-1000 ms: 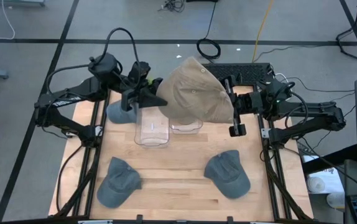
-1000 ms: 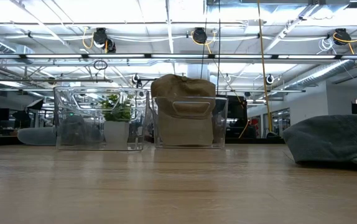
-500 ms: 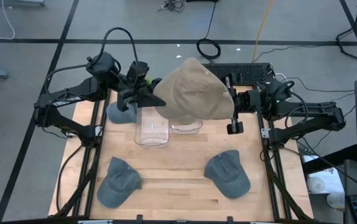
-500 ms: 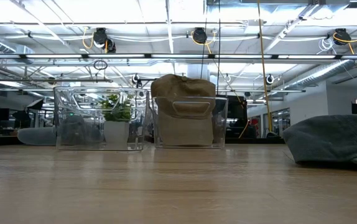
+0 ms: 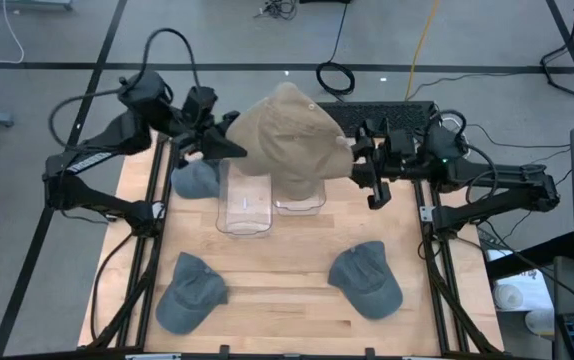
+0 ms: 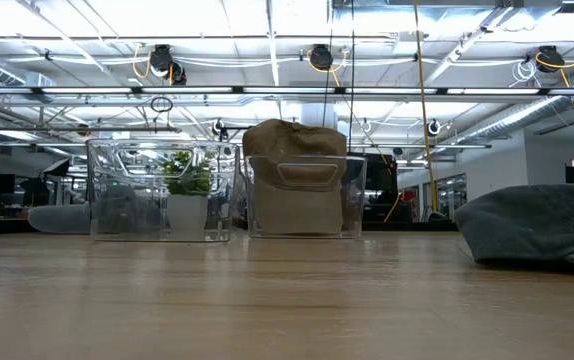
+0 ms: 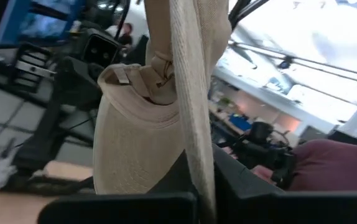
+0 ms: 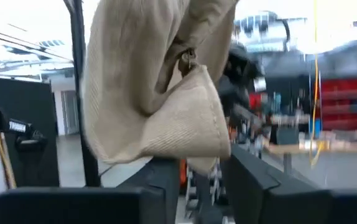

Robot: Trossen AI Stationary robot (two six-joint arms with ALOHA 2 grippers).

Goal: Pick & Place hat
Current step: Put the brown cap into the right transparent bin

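Observation:
A tan hat [image 5: 289,138] hangs in the air above two clear bins [image 5: 244,208], held by my left gripper. My left gripper [image 5: 229,150] is shut on the hat's left side. My right gripper [image 5: 359,168] is at the hat's right side. In the right wrist view its fingers stand apart, and the lower corner of the hat [image 8: 200,149] hangs down between them. In the left wrist view the hat's brim [image 7: 129,146] shows beyond my fingers. My left gripper pinches a band of the hat's cloth [image 7: 194,155], seen edge-on, between its two fingers. It comes roughly level from the table's left side, and the hat hangs clear of the table and the bins. My right gripper: I cannot tell whether its fingers touch the hat.
Another tan hat [image 6: 295,180] sits in the right clear bin [image 6: 302,195]; the left bin [image 6: 162,190] stands beside it. Three grey hats lie on the wooden table [image 5: 287,270]: far left [image 5: 192,180], near left [image 5: 189,292] and near right [image 5: 367,280].
My left gripper has drawn back toward the table's far left corner. The tan hat has gone with it, and its right edge has shifted leftward away from my right gripper. My right gripper has rolled about its own axis while moving a little.

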